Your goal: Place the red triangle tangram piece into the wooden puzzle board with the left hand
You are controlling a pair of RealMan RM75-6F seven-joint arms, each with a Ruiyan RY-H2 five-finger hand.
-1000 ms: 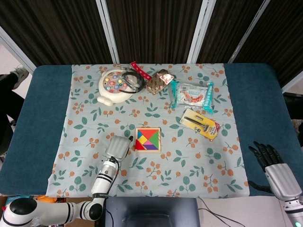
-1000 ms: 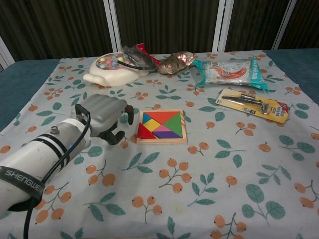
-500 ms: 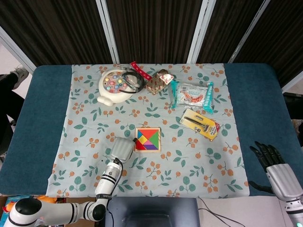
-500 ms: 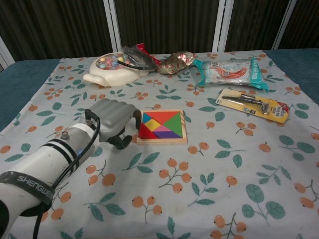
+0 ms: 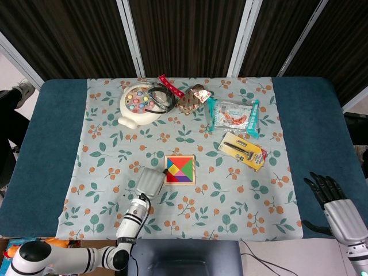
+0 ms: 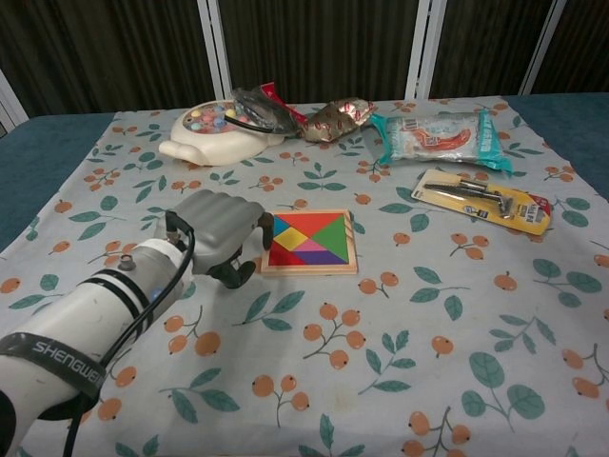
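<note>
The wooden puzzle board (image 5: 179,169) (image 6: 309,240) lies in the middle of the flowered cloth, filled with coloured pieces. The red triangle (image 5: 171,176) (image 6: 283,251) lies flat in the board's near-left corner. My left hand (image 5: 149,181) (image 6: 217,233) sits right against the board's left edge, its fingers curled in and its dark fingertips (image 6: 239,275) down on the cloth; nothing shows in its grasp. Whether a fingertip touches the red triangle I cannot tell. My right hand (image 5: 332,197) hangs by the table's near-right edge with fingers spread, holding nothing, seen in the head view only.
At the back stand a white toy with coloured buttons (image 5: 138,103) (image 6: 214,133), a gold wrapper (image 5: 191,98) and a snack packet (image 5: 233,115) (image 6: 438,138). A yellow razor pack (image 5: 242,150) (image 6: 481,200) lies right of the board.
My left hand slid right, up against the board's left edge. The red triangle, which stuck out over that edge, now lies inside the board. The right hand stayed still.
</note>
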